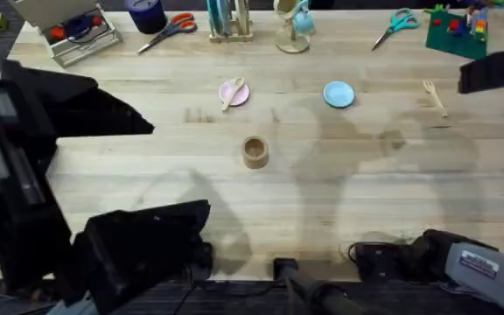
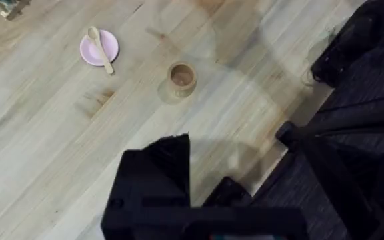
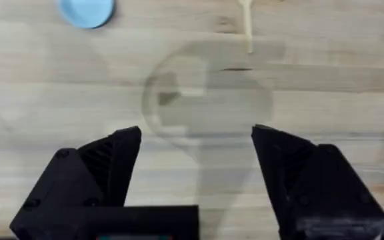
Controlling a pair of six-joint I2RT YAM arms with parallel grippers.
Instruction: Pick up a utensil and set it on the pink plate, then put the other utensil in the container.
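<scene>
Wooden tabletop: spoon (image 1: pixel 232 92) rests on the pink plate (image 1: pixel 239 87); fork (image 1: pixel 433 96) lies well right of it, container (image 1: pixel 255 151) just below. Right gripper (image 3: pixel 195 157) hovers wide open, empty; left gripper also wide open, empty. A shallow pinch could drop the slim fork

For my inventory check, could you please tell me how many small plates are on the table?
2: the pink plate, with the spoon on it, and the blue plate to its right. None seems hidden.

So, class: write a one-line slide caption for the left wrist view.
Spoon resting across the pink plate, with the empty cup standing apart on the table.
</scene>
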